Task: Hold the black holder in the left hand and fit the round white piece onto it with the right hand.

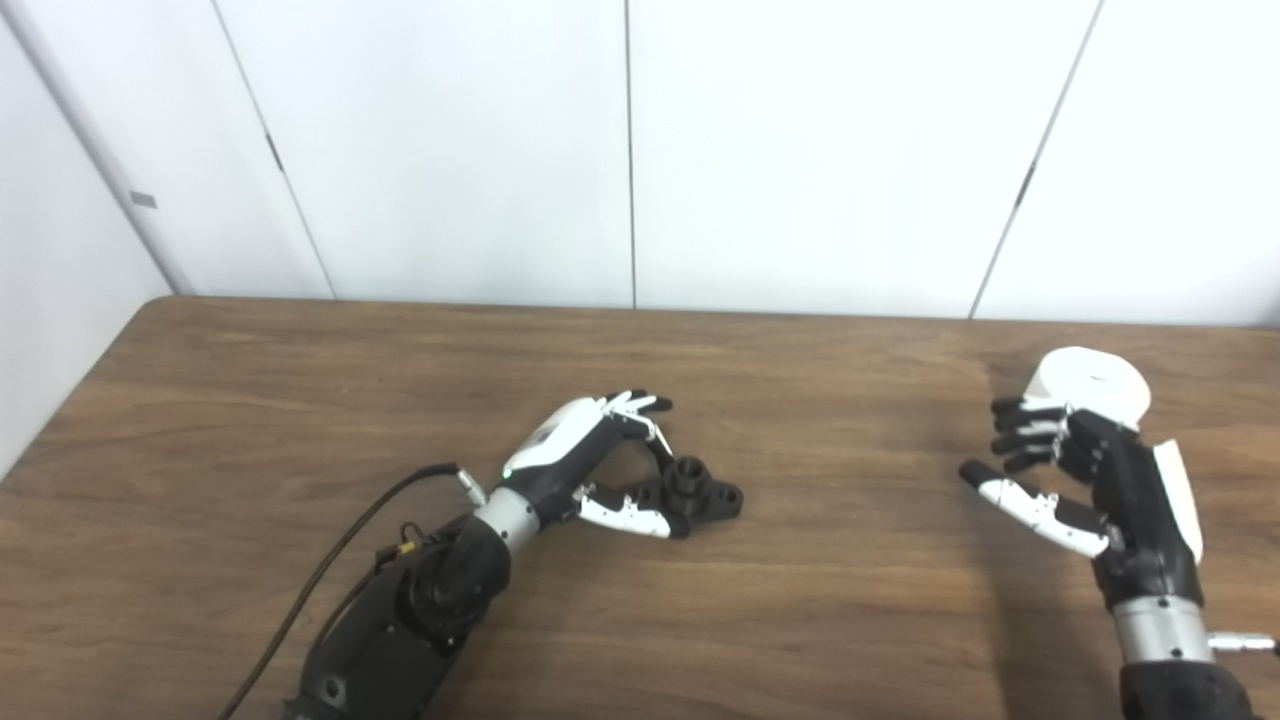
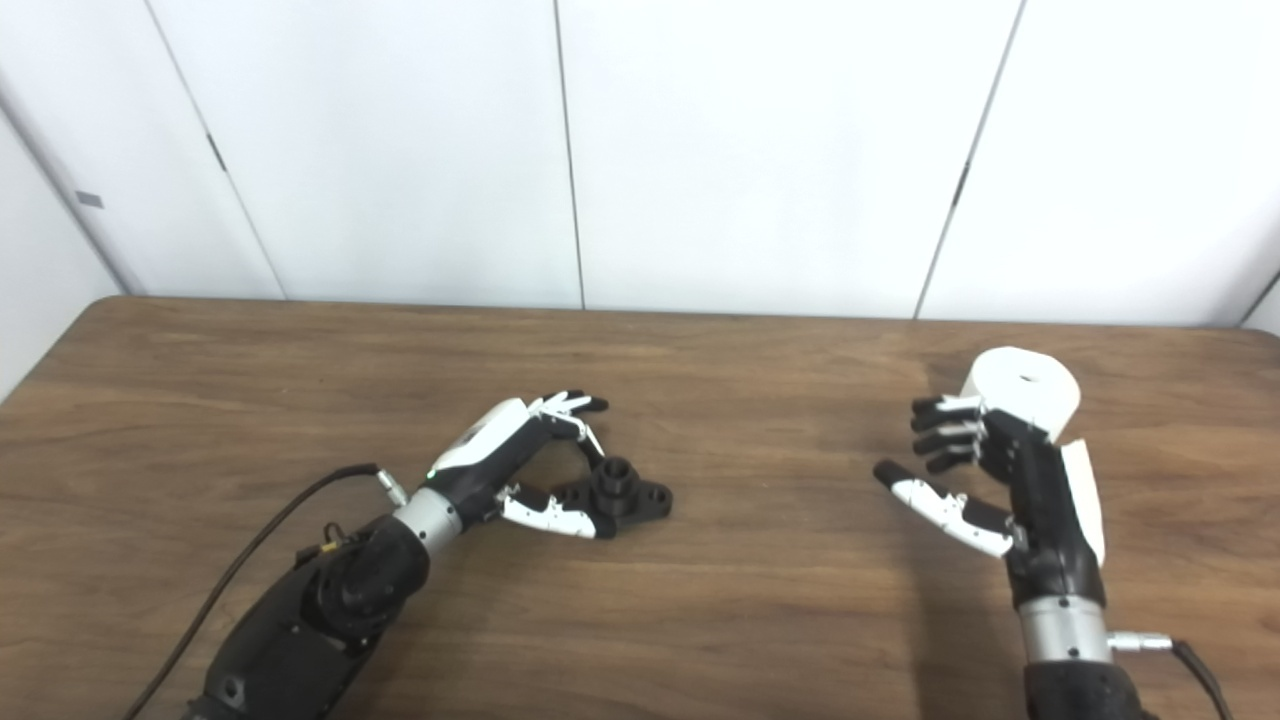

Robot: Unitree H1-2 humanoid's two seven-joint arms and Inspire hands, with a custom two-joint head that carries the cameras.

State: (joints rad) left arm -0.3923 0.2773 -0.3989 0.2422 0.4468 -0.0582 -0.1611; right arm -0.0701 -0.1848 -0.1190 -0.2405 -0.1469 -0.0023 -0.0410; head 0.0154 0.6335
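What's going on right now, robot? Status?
Left hand around black holder on table, grip unconfirmed. Right hand open beside round white piece. Nothing between them.

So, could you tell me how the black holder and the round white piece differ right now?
The black holder is dark, low and flanged with a raised collar; the round white piece is a plain pale cylinder. The holder lies mid-table at the left hand; the white piece stands far right behind the open right hand. Both rest on the table.

Brown wooden table (image 1: pixel 300 400), black holder (image 1: pixel 700 490) center, round white piece (image 1: pixel 1095 380) right.
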